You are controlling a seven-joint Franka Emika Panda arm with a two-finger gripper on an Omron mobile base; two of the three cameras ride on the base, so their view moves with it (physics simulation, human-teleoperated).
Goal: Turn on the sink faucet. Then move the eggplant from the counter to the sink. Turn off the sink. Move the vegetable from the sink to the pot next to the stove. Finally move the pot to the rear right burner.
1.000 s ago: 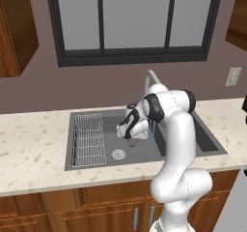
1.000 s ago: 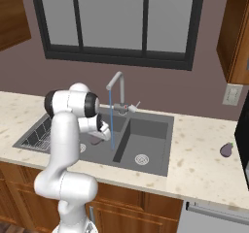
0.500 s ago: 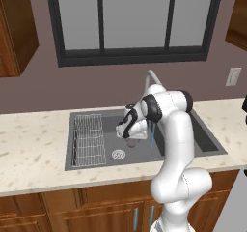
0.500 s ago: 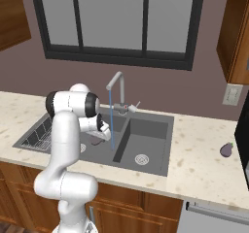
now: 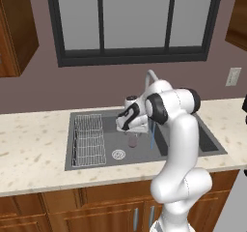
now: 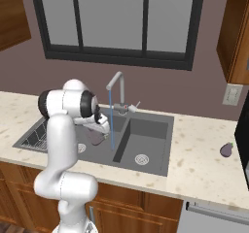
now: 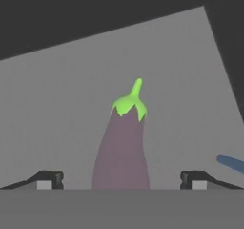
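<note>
Jaws [image 7: 122, 180] stand wide, at frame bottom, straddling the eggplant [image 7: 121, 151] in the sink [image 7: 57, 104]. Risk: water stream [image 6: 111, 120] runs on; lifting out carelessly could nudge the eggplant.

Dish rack [image 5: 89, 139] in basin (left); window [image 5: 134, 21] behind.

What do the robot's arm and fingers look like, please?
The arm is glossy white with rounded segments and dark bands at its joints. The gripper ends in two small dark fingers with lighter grey pads. No cables or markings can be made out.
</note>
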